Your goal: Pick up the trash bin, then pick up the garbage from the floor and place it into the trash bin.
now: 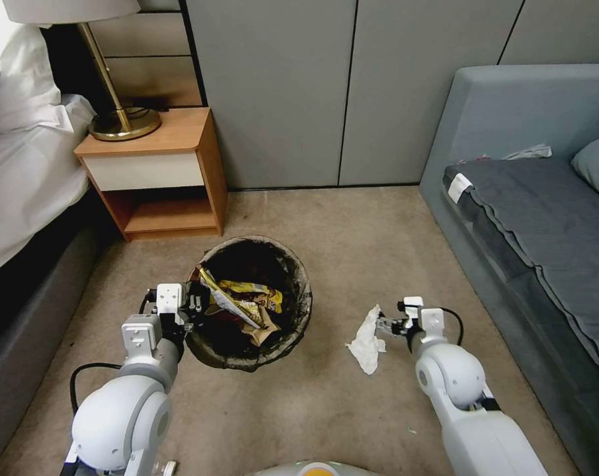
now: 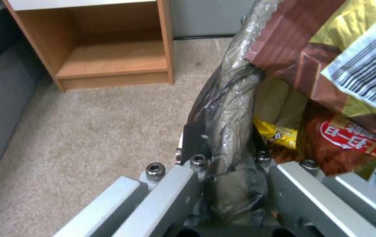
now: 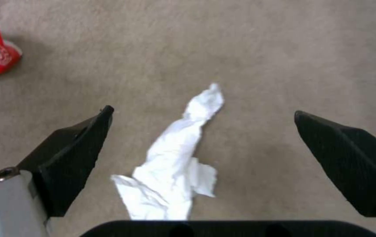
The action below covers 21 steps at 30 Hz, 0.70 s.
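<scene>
Directly beneath the wide-open right gripper point(image 3: 203, 113), the crumpled tissue point(image 3: 174, 161) lies lengthwise between its jaws, while the left gripper point(image 2: 232, 164) clamps the trash bin point(image 1: 299, 277) rim.

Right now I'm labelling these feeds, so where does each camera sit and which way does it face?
Head view: high, facing forward and down at the floor; both arms show.
Left wrist view: looks along the left gripper, clamped on the trash bin rim.
Right wrist view: straight down between the open right gripper fingers.
Head and right wrist views share the tissue.
</scene>
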Tool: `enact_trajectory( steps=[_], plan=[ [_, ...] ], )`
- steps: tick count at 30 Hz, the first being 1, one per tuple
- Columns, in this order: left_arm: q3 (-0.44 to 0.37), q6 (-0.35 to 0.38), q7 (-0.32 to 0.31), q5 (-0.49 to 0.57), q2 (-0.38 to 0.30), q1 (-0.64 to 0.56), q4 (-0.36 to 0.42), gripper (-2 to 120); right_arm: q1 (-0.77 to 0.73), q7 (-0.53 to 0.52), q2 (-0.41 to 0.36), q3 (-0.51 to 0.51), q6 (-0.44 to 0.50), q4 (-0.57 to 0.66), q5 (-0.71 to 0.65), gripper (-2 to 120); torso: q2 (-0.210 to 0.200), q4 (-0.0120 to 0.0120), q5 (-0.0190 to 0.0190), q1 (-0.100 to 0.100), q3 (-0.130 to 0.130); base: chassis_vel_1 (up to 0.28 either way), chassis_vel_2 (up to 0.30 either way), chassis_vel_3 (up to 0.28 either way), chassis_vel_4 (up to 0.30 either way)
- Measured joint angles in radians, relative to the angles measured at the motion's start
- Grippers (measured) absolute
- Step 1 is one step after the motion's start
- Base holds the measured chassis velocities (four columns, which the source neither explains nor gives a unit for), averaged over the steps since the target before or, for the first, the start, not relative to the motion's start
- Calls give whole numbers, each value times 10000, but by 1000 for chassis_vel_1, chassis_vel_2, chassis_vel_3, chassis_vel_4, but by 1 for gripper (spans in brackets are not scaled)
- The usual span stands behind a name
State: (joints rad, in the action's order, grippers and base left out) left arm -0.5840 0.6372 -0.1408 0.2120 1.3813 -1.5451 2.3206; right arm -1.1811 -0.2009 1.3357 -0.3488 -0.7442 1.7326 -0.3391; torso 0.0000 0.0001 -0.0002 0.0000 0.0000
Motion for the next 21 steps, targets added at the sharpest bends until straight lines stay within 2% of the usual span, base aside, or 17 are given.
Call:
enact_trajectory(
  steps=[10, 21],
  plan=[
    [2, -9, -2, -29, -34, -44, 4, 0, 768, 147, 360, 303, 25, -2267, -296, 100, 0, -1, 3, 0, 0, 0, 0, 0, 0],
    [85, -26, 1, -43, -43, -13, -80, 0, 897, 48, 533, 74, 59, -3279, -248, 100, 0, -1, 1, 0, 0, 0, 0, 0, 0]
  ],
)
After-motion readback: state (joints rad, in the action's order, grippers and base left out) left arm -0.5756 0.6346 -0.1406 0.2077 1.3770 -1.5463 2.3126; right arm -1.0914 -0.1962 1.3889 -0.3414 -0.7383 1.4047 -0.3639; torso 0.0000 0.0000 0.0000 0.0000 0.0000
